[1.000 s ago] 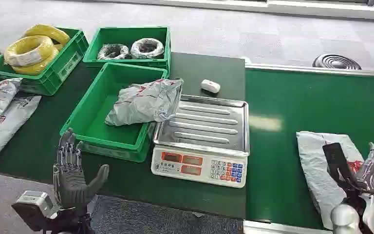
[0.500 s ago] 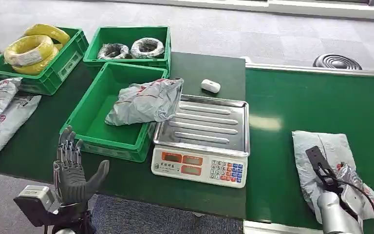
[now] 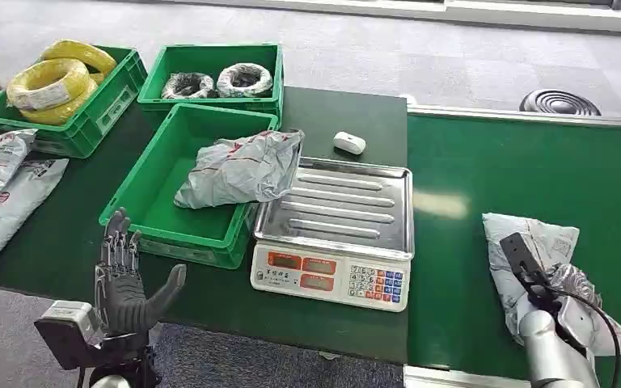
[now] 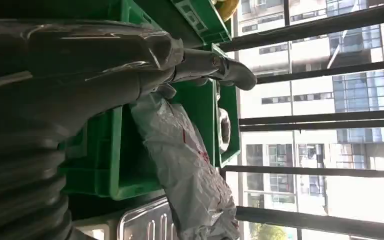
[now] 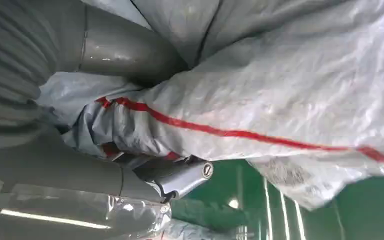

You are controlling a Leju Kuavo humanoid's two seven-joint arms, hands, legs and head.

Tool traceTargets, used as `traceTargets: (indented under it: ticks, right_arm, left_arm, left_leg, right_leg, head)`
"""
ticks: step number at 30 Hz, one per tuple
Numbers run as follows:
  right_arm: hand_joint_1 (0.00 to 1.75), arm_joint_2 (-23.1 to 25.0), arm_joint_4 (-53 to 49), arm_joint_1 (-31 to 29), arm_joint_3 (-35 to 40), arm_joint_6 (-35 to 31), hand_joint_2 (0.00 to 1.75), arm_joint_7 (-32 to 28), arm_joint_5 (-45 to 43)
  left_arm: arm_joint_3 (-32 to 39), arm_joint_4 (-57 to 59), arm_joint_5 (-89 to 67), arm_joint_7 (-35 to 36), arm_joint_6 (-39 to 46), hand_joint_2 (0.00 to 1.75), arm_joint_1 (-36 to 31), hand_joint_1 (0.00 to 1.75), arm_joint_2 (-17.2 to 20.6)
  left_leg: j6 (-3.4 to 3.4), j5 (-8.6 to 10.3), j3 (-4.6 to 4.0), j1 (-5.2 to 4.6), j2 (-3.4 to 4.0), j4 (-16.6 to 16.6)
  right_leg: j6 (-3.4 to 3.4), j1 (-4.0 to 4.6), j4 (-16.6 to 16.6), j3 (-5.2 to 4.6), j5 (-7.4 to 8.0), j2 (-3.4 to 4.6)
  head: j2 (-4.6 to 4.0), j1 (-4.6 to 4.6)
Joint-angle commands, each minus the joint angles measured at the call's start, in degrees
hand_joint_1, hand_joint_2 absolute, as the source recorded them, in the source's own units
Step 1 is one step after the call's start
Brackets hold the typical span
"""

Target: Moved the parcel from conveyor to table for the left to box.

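Head view: three green crates stand on the dark worktop (image 3: 340, 105). The far-left crate (image 3: 89, 121) holds yellow cable coils (image 3: 48, 81), at least two; the far-middle crate (image 3: 210, 61) holds two wrapped coils (image 3: 214, 81); the near crate (image 3: 170, 222) carries one grey bagged parcel (image 3: 242, 170) draped over its right rim. One scale (image 3: 335, 234) with a steel pan sits beside that crate, and one small white object (image 3: 349, 143) lies behind it. Two further grey bags (image 3: 0, 190) lie at the worktop's left edge. On the green conveyor (image 3: 525, 170) lies one grey parcel (image 3: 525, 250), under the right robot hand (image 3: 570, 295). The left robot hand (image 3: 125, 283) is raised at the worktop's near edge, fingers spread wide, holding nothing.

Left wrist view: the left robot hand's fingers (image 4: 220, 70) extend straight, apart from the near crate and its parcel.

Right wrist view: the right robot hand's thumb and fingers (image 5: 175, 177) are closed around crumpled grey parcel film with a red stripe; the parcel is gripped above the conveyor.
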Motion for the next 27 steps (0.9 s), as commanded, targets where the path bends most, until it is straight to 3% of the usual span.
traceTargets:
  ticks: [1, 4, 7, 8, 12, 14, 16, 19, 27]
  right_arm:
    - [1.75, 9.0, -31.1, 4.5, 6.4, -22.0, 1.75, -13.0, -2.7]
    - [1.75, 10.5, -33.7, 4.1, 8.5, -22.9, 1.75, -13.3, -1.6]
    - [1.75, 10.8, -34.3, 1.8, 14.5, -20.4, 1.75, -19.0, 0.0]
    - [1.75, 11.0, -34.2, 0.8, 16.7, -17.7, 0.0, -19.0, 2.7]
    - [1.75, 11.8, -31.0, -4.1, 24.4, -10.2, 0.0, -19.1, 8.7]
    - [1.75, 12.1, -27.5, -7.2, 27.5, -1.0, 0.0, -22.3, 3.8]
    - [1.75, 12.4, -26.3, -7.9, 27.9, -1.0, 0.0, -22.4, 3.9]
    - [1.75, 12.9, -21.7, -10.0, 28.3, 6.5, 0.0, -22.5, 2.6]
    - [1.75, 12.5, -16.3, -12.2, 27.7, 7.9, 0.0, -25.7, 1.0]
  left_arm:
    - [0.1, 3.0, -1.5, -1.2, -1.0, 1.75, -2.6, 0.0, 1.0]
    - [-0.1, 4.5, -1.7, -1.3, -1.1, 1.75, -4.4, 0.0, 0.7]
    - [-0.7, 5.9, -1.7, -1.9, -2.5, 1.75, -6.2, 0.0, 1.1]
    - [-0.6, 6.4, -1.7, -2.0, -3.0, 1.75, -6.7, 0.0, 1.0]
    - [-0.6, 8.8, -2.1, -1.6, -5.3, 1.75, -10.4, 0.0, 0.4]
    - [-0.3, 10.4, -1.7, -1.0, -6.1, 1.75, -13.1, 0.0, 0.7]
    - [-0.2, 10.6, -1.7, -0.9, -6.2, 1.75, -13.6, 0.0, 0.8]
    - [0.1, 10.6, -1.7, -1.0, -6.4, 1.75, -13.8, 0.0, 1.4]
    - [1.9, 10.2, -0.3, -0.4, -6.1, 1.75, -14.2, 0.0, 1.9]
  left_leg:
    - [0.0, 0.02, -0.21, -0.09, 0.28, 0.0]
    - [-0.01, 0.05, -0.36, -0.1, 0.41, 0.0]
    - [0.0, 0.09, -0.25, -0.06, 0.31, 0.0]
    - [0.01, 0.07, -0.22, -0.05, 0.23, 0.0]
    - [-0.01, 0.14, -0.35, -0.07, 0.52, 0.0]
    - [-0.02, 0.19, -0.36, -0.06, 0.44, 0.0]
    - [-0.02, 0.29, -0.41, -0.08, 0.34, 0.0]
    - [-0.04, 0.33, -0.31, -0.05, 0.25, -0.1]
    - [-0.03, 0.32, -0.4, -0.05, 0.11, 0.0]
  right_leg:
    - [-0.03, -0.09, 0.1, -0.35, 0.06, 0.25]
    - [-0.06, -0.09, 0.2, -0.57, 0.12, 0.39]
    - [-0.04, -0.04, 0.1, -0.46, 0.11, 0.26]
    - [-0.02, -0.04, 0.1, -0.41, 0.06, 0.2]
    - [-0.05, -0.05, 0.2, -0.56, 0.18, 0.46]
    - [-0.11, -0.05, 0.2, -0.58, 0.23, 0.37]
    - [-0.13, -0.07, 0.2, -0.61, 0.23, 0.27]
    - [-0.13, -0.03, 0.1, -0.46, 0.23, 0.2]
    - [-0.11, -0.04, 0.1, -0.46, 0.22, 0.08]
  head:
    - [0.0, 0.0]
    - [0.0, 0.0]
    - [0.0, -0.02]
    - [0.0, 0.0]
    - [0.0, 0.0]
    - [0.0, 0.02]
    - [0.0, 0.02]
    - [0.0, 0.02]
    - [0.0, 0.0]
